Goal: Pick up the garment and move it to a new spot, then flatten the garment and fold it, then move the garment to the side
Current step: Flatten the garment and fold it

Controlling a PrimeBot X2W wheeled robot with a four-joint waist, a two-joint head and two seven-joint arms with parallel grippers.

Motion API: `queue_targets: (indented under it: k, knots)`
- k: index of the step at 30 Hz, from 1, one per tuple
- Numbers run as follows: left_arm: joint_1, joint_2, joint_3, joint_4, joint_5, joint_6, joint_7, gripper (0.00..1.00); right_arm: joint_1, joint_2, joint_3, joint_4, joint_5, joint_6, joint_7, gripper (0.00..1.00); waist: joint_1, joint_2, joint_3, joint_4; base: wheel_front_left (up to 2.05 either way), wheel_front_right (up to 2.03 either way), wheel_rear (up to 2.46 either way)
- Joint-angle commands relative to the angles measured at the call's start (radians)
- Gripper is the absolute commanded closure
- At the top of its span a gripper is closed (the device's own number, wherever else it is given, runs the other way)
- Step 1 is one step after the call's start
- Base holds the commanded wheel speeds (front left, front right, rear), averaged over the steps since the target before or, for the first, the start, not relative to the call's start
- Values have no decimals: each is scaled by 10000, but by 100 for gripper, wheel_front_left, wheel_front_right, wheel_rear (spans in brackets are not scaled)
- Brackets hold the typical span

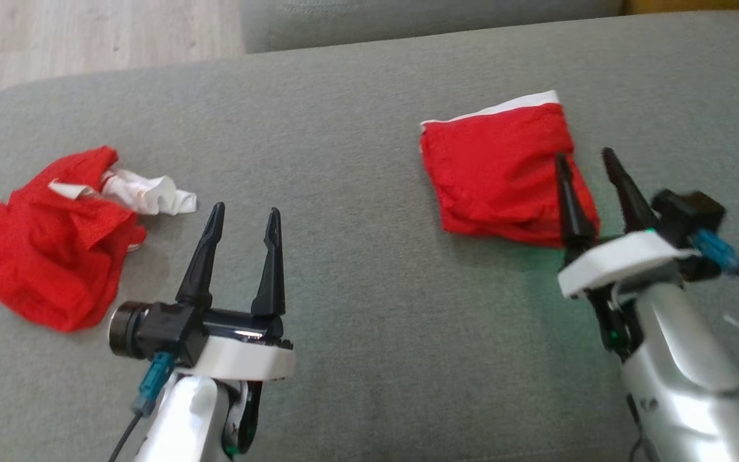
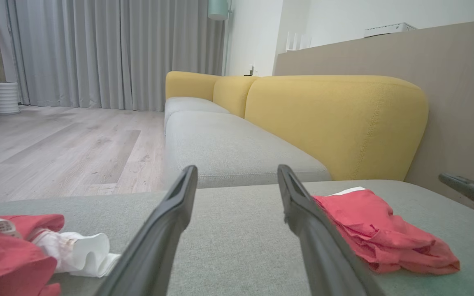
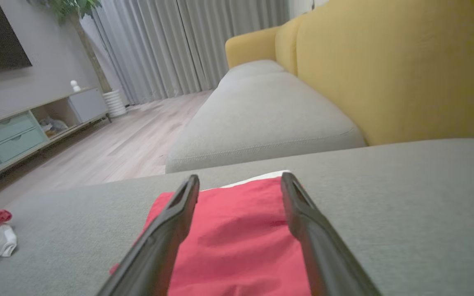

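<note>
You have bare grey sofa cushion (image 1: pixel 356 192) to pass between the crumpled red garment (image 1: pixel 49 256) at the left and the folded red garment (image 1: pixel 504 173) at the right.

a yellow backrest (image 2: pixel 335 119) runs along the grey seat cushion (image 2: pixel 228 148).

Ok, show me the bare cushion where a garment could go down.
Bare: the grey cushion between the crumpled red garment and the folded red garment, and the strip right of the folded one. Crowded: the left end by the crumpled pile, and the folded garment's near edge, at the right jaws.
</note>
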Motion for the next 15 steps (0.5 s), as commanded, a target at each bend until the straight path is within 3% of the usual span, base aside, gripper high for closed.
queue_targets:
  k: [1,8,15]
  knots:
    - [-126,47,367,-365,93,-47,-49,0,148,147,-165,-660,-370,65,-189,0,1,-1,-92,-159,0,0,0]
    - [34,47,456,-442,30,-108,-49,0,1725,526,-1766,-2636,-1693,65,-275,0,1,-1,-109,-340,0,0,0]
    - [-111,47,294,-510,-12,-137,-49,0,2160,580,-2051,-3372,-1627,65,-279,0,1,-1,377,-138,0,0,0]
